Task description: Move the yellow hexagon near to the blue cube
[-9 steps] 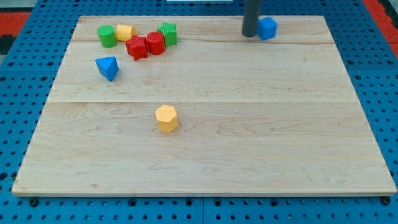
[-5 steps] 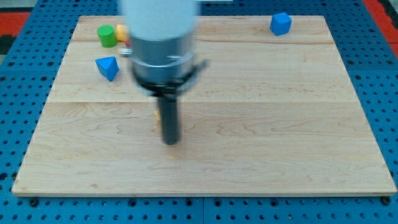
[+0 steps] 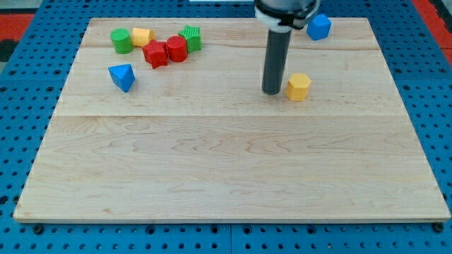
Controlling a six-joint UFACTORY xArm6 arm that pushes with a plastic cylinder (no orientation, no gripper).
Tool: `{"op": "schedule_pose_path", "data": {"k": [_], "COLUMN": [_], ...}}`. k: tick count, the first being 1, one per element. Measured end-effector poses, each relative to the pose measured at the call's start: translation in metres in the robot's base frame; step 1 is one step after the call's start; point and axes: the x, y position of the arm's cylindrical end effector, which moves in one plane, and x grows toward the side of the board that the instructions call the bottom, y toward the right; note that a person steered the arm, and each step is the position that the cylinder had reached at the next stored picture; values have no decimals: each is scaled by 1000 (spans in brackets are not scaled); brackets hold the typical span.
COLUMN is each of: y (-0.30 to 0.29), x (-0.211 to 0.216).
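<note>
Straight dark grey cylindrical rod, smooth and matte, my tip (image 3: 272, 92) blunt, pale grey-blue collar at its top

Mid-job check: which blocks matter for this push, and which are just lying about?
In the job: yellow hexagon, blue cube, my tip just left of the hexagon.

Lying about: blue pyramid-like block, green blocks, red blocks, small yellow block.

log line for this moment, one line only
tip: just left of yellow hexagon | yellow hexagon: below-left of blue cube, clear gap | contact: cannot tell | goal: not yet near
</note>
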Motion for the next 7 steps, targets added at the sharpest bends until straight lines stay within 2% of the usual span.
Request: {"op": "schedule_pose_path", "data": {"k": [1,2,3,4,5,6,7], "y": [30,107,145,157,145,158,179], "x": [6,-40,-2,-9,-61,-72,-48]}}
